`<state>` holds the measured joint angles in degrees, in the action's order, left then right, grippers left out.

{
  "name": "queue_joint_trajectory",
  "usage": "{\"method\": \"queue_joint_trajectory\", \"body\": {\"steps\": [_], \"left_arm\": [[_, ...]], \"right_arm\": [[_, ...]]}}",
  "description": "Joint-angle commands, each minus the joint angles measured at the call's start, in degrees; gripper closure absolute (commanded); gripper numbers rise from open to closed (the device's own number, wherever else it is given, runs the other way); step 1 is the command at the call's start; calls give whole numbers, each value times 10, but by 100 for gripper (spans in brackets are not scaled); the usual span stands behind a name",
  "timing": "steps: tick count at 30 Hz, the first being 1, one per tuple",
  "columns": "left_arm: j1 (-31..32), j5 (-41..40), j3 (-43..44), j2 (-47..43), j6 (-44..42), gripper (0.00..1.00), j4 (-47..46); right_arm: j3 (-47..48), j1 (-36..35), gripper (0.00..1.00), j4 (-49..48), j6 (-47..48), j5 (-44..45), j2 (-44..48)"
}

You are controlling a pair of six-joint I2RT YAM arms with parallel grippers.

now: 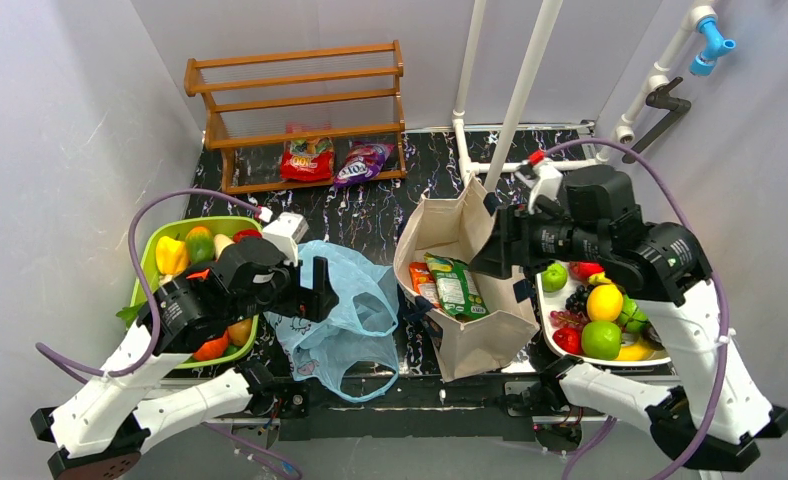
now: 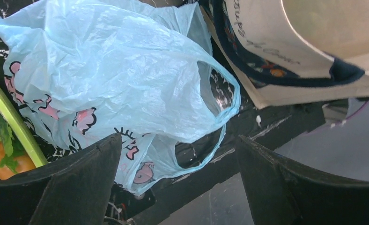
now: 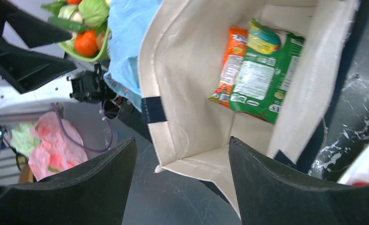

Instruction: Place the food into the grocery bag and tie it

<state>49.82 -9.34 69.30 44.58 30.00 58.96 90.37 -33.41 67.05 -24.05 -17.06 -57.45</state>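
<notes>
The light-blue grocery bag [image 1: 342,318] lies crumpled on the table between the green bin and the canvas tote. Its loop handles [image 2: 220,105] point toward the near table edge. My left gripper [image 1: 318,288] is open and empty, hovering over the bag's left side [image 2: 117,79]. My right gripper [image 1: 490,252] is open and empty above the beige tote [image 1: 470,340]. An orange snack packet [image 3: 229,61] and a green snack packet [image 3: 262,75] lie inside the tote. A green round fruit [image 1: 601,340], a red pepper [image 1: 568,338] and a red apple [image 1: 585,270] sit in the white tray.
The green bin [image 1: 153,245] of vegetables stands at the left. The white tray [image 1: 546,300] of fruit stands at the right. A wooden rack [image 1: 300,100] at the back holds a red packet [image 1: 307,158] and a purple packet [image 1: 363,162]. White poles [image 1: 518,90] rise behind the tote.
</notes>
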Motion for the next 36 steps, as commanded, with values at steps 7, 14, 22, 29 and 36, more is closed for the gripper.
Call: {"method": "queue_joint_trajectory", "body": {"steps": [7, 14, 22, 29, 36], "left_arm": [[27, 55, -42, -11, -145, 20, -28], [84, 39, -118, -34, -215, 21, -85], [111, 30, -154, -36, -296, 20, -131], [113, 38, -177, -17, -347, 16, -136], [113, 14, -188, 11, -381, 19, -150]], "right_arm": [[27, -180, 22, -51, -14, 90, -43], [-5, -206, 22, -70, -25, 87, -42], [-14, -212, 22, -73, -24, 89, -44], [-23, -213, 22, -66, -20, 96, -36], [-25, -213, 21, -61, -19, 102, -30]]}}
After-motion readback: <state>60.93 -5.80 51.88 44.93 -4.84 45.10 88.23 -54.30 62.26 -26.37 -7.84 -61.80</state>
